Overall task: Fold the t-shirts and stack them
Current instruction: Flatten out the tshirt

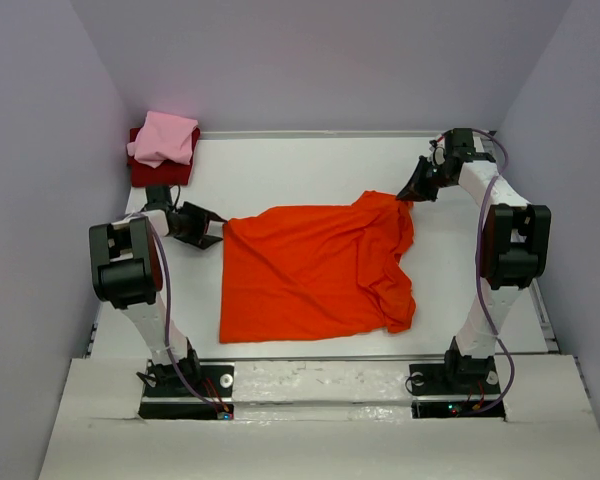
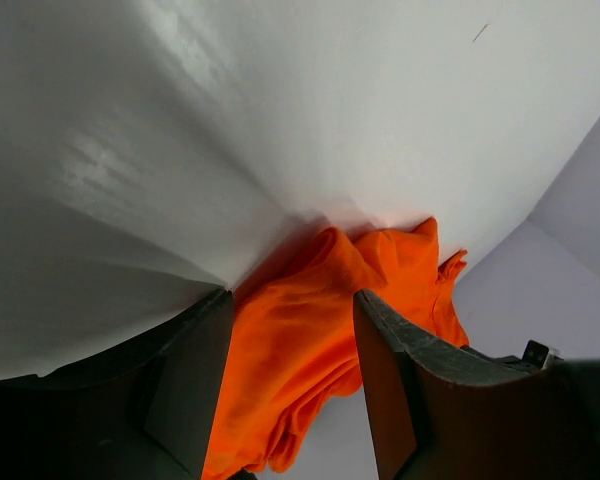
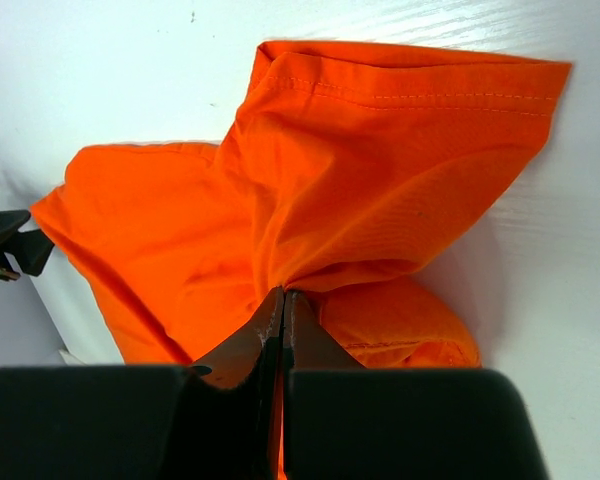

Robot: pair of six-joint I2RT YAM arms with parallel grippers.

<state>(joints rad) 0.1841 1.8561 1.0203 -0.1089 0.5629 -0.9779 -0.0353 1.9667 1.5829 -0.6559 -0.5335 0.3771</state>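
The bright orange-red t-shirt (image 1: 310, 270) lies spread across the middle of the table, its right side rumpled and folded over. My right gripper (image 1: 412, 192) is shut on a bunch of cloth at the shirt's far right corner, and the pinched fabric (image 3: 380, 170) fans out from the jaws (image 3: 283, 292). My left gripper (image 1: 208, 228) stands open at the shirt's far left corner. Orange cloth (image 2: 380, 260) shows in the gap between its fingers (image 2: 292, 294), not clamped. A folded light pink t-shirt (image 1: 165, 138) rests on a folded dark red one (image 1: 155, 172) at the back left corner.
The white table (image 1: 310, 165) is boxed in by pale purple walls on the left, back and right. The folded stack sits just behind the left arm's elbow (image 1: 125, 262). A raised white ledge (image 1: 310, 375) runs along the near edge by the arm bases.
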